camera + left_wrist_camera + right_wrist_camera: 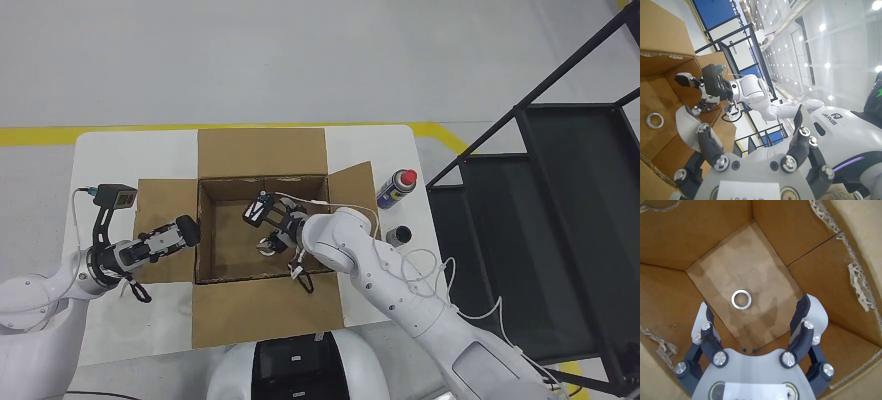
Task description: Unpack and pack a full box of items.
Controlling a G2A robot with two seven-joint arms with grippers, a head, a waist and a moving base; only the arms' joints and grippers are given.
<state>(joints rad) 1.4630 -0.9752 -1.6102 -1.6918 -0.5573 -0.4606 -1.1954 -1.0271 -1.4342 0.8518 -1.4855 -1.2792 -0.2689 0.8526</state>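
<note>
One last pick in the unpacking, by the look of things: down in the mouth of the cardboard box (262,150) with the right gripper (754,306), fingers spread wide and holding nothing, poised at a slant toward a metal ring (741,299) lying flat on the box floor, ahead of the fingertips and well apart from them. Waiting across the box wall from that gripper, over a folded-out flap, the left gripper (742,113), likewise spread open and empty, pointing over the rim toward its partner. Out on the table (130,160) beyond the flap behind the right arm: a spray can (397,187) and a small black cylinder (399,236), probably unpacked items. Next, in all likelihood, a reach down to the ring, calling for fingertips brought down to the cardboard and a careful close across so thin and low a part, apt to skate away rather than lift. Plenty of bare floor all round the ring, none of the four walls near it; tighter higher up, with ragged, torn rim edges close on both sides of the wrist. Best raised straight up, clear of those edges, before any swing toward the table.
</note>
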